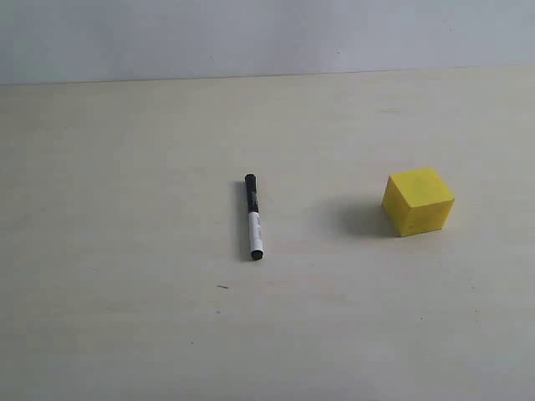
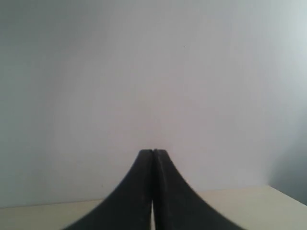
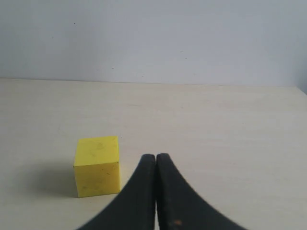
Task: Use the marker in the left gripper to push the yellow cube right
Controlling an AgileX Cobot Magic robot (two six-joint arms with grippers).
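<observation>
The marker (image 1: 253,216) lies flat on the table near the middle, black cap pointing away, white barrel toward the front. Well to its right sits the yellow cube (image 1: 418,201), also seen in the right wrist view (image 3: 97,166). Neither arm shows in the exterior view. My left gripper (image 2: 153,151) is shut with nothing between its fingers, facing a pale wall above the table's edge; the marker is not in it. My right gripper (image 3: 156,155) is shut and empty, its tips well above the height of the cube.
A pale beige table (image 1: 125,317) stretches across the view and meets a light grey wall (image 1: 267,33) at the back. A tiny dark speck (image 1: 222,287) lies in front of the marker.
</observation>
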